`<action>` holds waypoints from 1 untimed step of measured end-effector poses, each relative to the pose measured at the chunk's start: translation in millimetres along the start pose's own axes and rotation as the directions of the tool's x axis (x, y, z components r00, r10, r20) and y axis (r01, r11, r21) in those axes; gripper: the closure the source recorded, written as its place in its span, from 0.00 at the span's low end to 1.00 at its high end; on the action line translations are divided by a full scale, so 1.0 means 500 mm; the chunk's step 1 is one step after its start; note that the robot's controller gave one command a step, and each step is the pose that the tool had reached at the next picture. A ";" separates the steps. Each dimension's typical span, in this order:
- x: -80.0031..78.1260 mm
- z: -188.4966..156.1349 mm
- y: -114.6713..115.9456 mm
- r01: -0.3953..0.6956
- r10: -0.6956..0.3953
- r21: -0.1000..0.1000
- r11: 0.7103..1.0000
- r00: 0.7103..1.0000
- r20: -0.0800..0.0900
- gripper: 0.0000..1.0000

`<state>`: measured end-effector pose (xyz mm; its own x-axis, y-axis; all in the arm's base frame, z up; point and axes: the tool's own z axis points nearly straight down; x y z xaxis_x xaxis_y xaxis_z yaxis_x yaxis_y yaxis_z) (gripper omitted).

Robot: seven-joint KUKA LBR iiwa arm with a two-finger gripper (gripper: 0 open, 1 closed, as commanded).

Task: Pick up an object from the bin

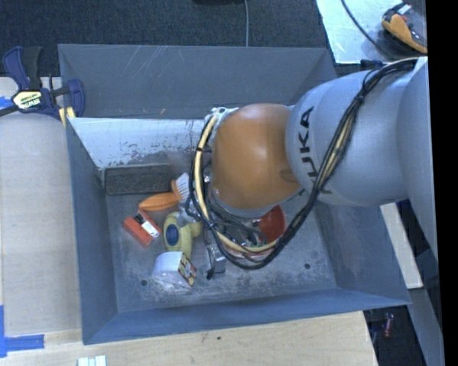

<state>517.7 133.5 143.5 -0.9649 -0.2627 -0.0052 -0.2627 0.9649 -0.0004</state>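
Tool point(213, 262) sits beside the heap point(167, 229), near bin's front wall point(221, 315).

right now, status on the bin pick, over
Gripper low in grey metal bin, mid-floor. Beside it: yellow-green piece with a blue end, white plastic cup. Red round thing half hidden under orange wrist cover.

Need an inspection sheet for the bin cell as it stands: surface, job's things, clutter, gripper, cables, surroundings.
Surface: grey bin floor, scuffed, bare on the right.
Job's things: yellow-green piece with a blue end and white cup-like piece, nearest the gripper.
Clutter: dark grey block at back left; orange piece; small orange-red block; red thing partly under the wrist.
Grippers: gripper low over the floor, just right of the white cup-like piece.
Cables: yellow and black cables looped round the orange wrist cover.
Surroundings: white sheet beyond the bin's far right corner.
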 end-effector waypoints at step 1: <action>-0.073 0.144 0.048 0.453 -0.453 0.005 0.891 0.891 0.013 0.00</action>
<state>547.1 166.5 71.6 -0.7409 -0.6714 -0.0179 -0.6714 0.7411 -0.0078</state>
